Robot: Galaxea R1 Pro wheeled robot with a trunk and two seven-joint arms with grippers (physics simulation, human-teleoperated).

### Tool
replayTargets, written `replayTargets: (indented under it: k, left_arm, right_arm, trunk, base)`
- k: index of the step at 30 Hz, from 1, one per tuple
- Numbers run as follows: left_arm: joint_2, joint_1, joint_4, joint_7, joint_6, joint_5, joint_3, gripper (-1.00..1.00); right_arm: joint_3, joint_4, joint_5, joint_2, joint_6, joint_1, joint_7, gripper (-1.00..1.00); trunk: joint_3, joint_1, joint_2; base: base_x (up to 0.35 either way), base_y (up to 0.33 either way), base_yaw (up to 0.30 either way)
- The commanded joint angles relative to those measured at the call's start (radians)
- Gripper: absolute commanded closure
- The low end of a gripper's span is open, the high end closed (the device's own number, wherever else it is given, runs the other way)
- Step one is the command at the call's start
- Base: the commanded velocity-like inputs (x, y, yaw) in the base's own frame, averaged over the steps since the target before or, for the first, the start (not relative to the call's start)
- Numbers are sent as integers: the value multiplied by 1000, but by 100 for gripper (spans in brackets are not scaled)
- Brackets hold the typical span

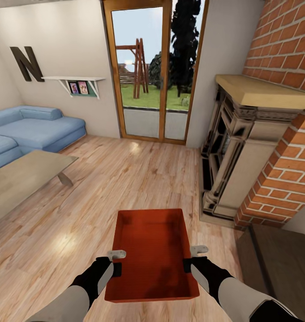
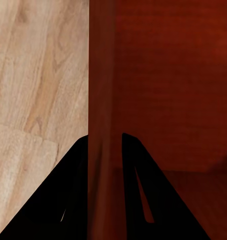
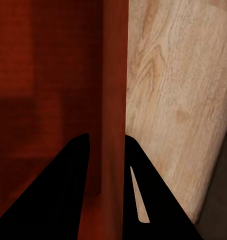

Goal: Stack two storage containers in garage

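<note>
The bin hangs above the wood floor, level and open side up, carried between both arms in front of the robot. The left gripper is clamped on its left wall, one finger inside and one outside, as the left wrist view shows with the wall running up between the dark fingers. The right gripper pinches the right wall the same way. The bin looks empty.

Taking the bin as the mark: the fireplace stands ahead of it to the right, the glass door straight ahead at the far wall, the table and sofa off to its left, a dark cabinet just to its right.

Judging by this, the task is early. One bin is lifted but is in the living room, not the garage; carrying it there, setting it on the concrete, and fetching and stacking the second bin all remain.
</note>
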Motion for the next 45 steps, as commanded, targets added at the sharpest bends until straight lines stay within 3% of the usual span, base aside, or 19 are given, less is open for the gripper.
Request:
replayTargets:
  k: [1, 45]
  left_arm:
    - [1, 0, 13, 37, 9, -14, -6, 100]
    - [1, 0, 13, 39, 9, -14, -5, 100]
  right_arm:
    - [21, -13, -9, -1, -24, -1, -6, 100]
    - [21, -13, -9, -1, -24, -1, -6, 100]
  trunk:
    - [0, 0, -2]
    - [70, 0, -2]
  base:
    - [0, 0, 0]
    - [0, 0, 0]
